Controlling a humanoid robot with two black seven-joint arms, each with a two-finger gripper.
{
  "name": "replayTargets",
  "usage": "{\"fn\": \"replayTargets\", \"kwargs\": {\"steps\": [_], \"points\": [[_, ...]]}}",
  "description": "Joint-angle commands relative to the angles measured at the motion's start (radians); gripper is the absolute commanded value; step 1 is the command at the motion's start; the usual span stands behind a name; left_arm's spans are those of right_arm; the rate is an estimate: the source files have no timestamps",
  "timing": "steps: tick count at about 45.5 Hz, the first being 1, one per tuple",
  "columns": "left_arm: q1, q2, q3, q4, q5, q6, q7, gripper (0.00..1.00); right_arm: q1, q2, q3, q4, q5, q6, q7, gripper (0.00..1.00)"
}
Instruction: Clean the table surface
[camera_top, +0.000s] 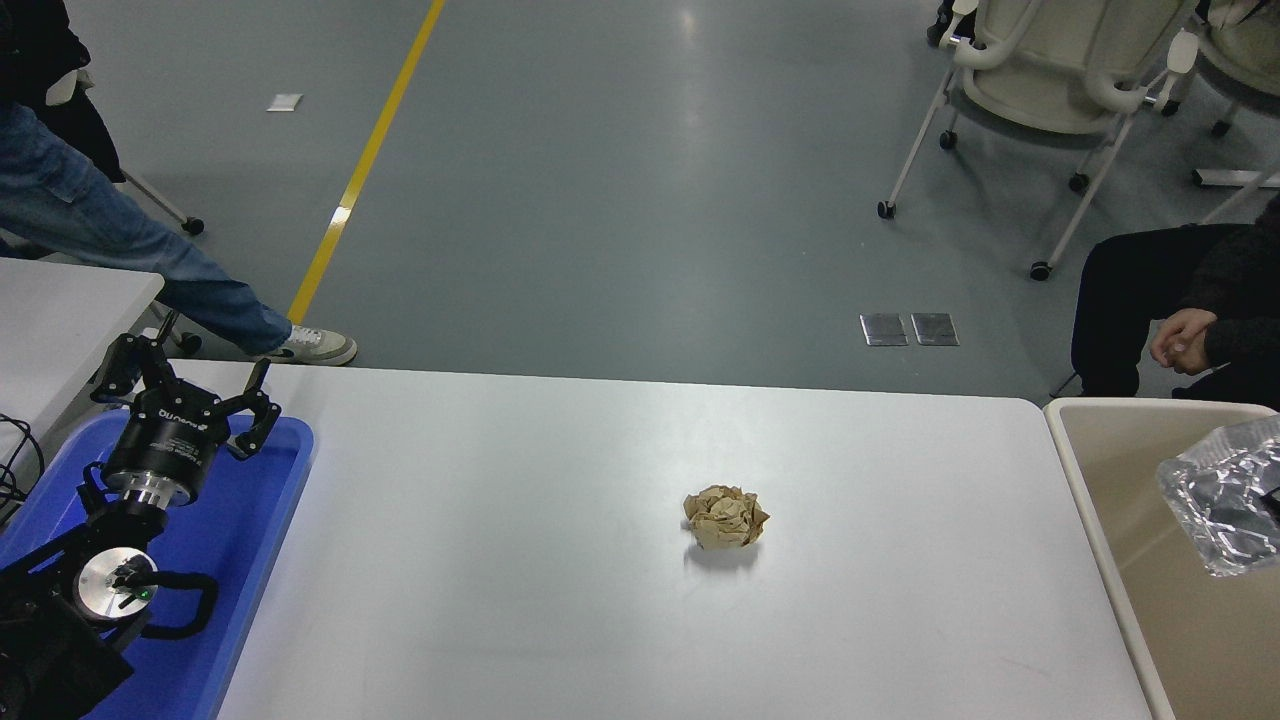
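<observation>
The table surface fills the lower middle of the head view, its near edge cut off by the frame. A crumpled brown paper ball lies on it, right of centre. At the lower left, the left gripper hangs with fingers spread over a blue tray; white lettering on its body is too small to read. A crinkled clear bag sits at the right edge, partly cut off, over a beige bin. Only a black tip of the right gripper is in sight, by the bag.

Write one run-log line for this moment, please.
left gripper: open, parked over blue tray | right gripper: barely in view, at the bag | crumpled brown paper: on table surface | crinkled plastic bag: over beige bin
</observation>
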Motion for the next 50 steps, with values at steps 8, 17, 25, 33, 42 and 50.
{"fn": "replayTargets", "kwargs": {"steps": [8,17,25,33,42,50], "points": [[0.0,0.0,0.0,0.0,0.0,0.0,0.0,1.0,-0.016,0.044,0.0,-0.027,0.001,-0.027,-0.001,0.0],[0.0,0.0,0.0,0.0,0.0,0.0,0.0,1.0,-0.014,0.044,0.001,-0.024,0.002,-0.025,-0.001,0.11],[0.0,0.0,0.0,0.0,0.0,0.0,0.0,1.0,-0.004,0.035,0.003,-0.016,0.028,-0.024,-0.001,1.0],[0.0,0.0,0.0,0.0,0.0,0.0,0.0,1.0,0.012,0.027,0.003,-0.009,0.154,-0.022,-0.001,1.0],[0.0,0.0,0.0,0.001,0.0,0.0,0.0,1.0,0.03,-0.115,0.007,0.097,0.287,-0.01,-0.001,1.0],[0.0,0.0,0.0,0.0,0.0,0.0,0.0,1.0,0.036,-0.308,0.027,0.37,0.298,-0.013,0.0,1.0]]}}
